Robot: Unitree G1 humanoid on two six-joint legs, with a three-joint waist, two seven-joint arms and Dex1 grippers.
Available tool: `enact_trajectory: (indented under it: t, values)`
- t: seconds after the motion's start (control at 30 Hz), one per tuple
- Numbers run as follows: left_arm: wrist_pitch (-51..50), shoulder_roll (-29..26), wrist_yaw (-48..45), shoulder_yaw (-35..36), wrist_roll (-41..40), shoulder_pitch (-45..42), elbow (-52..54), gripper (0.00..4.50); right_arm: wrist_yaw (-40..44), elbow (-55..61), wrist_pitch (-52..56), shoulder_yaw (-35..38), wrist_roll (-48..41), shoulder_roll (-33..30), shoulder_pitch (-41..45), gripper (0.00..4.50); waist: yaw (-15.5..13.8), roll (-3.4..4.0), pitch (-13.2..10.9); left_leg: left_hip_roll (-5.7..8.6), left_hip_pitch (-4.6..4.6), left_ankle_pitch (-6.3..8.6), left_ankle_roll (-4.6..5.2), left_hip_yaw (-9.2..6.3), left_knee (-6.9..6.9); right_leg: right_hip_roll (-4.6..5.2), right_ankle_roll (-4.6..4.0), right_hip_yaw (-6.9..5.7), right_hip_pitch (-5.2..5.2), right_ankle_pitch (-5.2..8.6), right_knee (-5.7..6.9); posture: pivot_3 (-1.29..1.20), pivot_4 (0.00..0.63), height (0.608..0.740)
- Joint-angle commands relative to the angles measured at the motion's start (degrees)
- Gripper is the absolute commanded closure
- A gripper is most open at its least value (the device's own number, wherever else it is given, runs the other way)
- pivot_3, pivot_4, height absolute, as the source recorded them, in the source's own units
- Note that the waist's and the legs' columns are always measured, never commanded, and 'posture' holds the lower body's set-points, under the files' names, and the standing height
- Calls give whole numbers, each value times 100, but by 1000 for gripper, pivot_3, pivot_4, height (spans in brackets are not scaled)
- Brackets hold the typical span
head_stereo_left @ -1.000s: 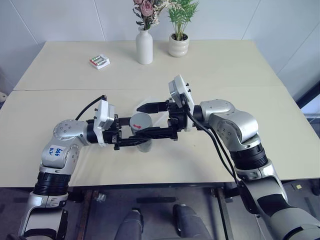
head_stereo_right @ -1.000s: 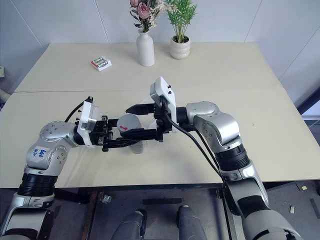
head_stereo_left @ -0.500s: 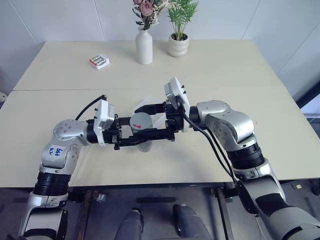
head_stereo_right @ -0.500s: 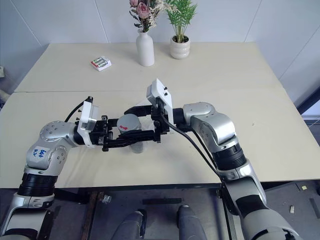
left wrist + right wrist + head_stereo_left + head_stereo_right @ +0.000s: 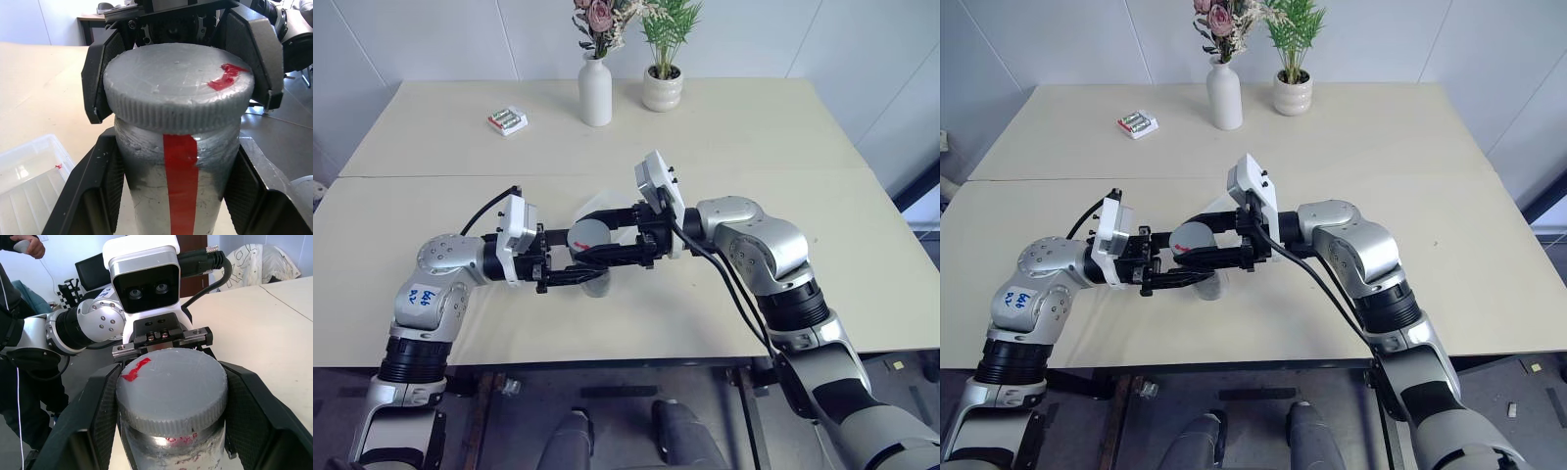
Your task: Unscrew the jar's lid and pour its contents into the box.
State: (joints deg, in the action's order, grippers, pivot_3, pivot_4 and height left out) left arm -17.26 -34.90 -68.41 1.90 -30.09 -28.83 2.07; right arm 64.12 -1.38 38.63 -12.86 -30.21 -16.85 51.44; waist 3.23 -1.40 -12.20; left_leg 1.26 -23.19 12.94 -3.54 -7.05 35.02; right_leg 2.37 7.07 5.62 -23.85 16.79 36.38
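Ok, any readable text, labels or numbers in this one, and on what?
Nothing can be read clearly.
Print on the battery pack: too small to read.
Blue handwriting on the white sticker on the left arm: illegible.
Red marks on the lid and the jar: no letters.

Both arms reach inward, left claw (image 5: 576, 277) and right claw (image 5: 597, 238) clamped (fingers facing each other).
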Motion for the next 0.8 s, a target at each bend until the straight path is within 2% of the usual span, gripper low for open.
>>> enact_trajectory:
  t: [0.03,0.27,0.5,0.63,0.8]
  values:
    - [39,-48,-22,93,-96,-2,244,2149,2,150,-25,136,-152,112,185,1613,0,0,0,0,0,0,0,0,0,0,0,0,0,0,0,0,150,740]
    - [33,-63,-33,93,-90,53,282,2149,-270,61,317,710,-703,428,461,1613,3,0,0,-1,0,0,0,-1,-1,0,0,0,-1,0,1,0,150,740]
    - [39,-122,-44,53,-91,136,331,2149,-371,-47,496,937,-887,407,585,1613,-5,3,-2,0,-1,0,0,-2,-1,2,0,0,-2,0,1,0,150,740]
    - [43,-126,-31,45,-93,139,339,2149,-319,-18,365,878,-716,241,536,1613,0,3,-2,0,-1,0,0,0,-1,1,-1,0,-2,0,1,0,150,740]
    - [35,-167,-23,85,-109,160,355,2149,-420,-490,-186,1178,-247,-359,510,1613,-7,3,-2,3,-1,0,0,2,0,3,-1,0,-2,1,0,0,150,740]
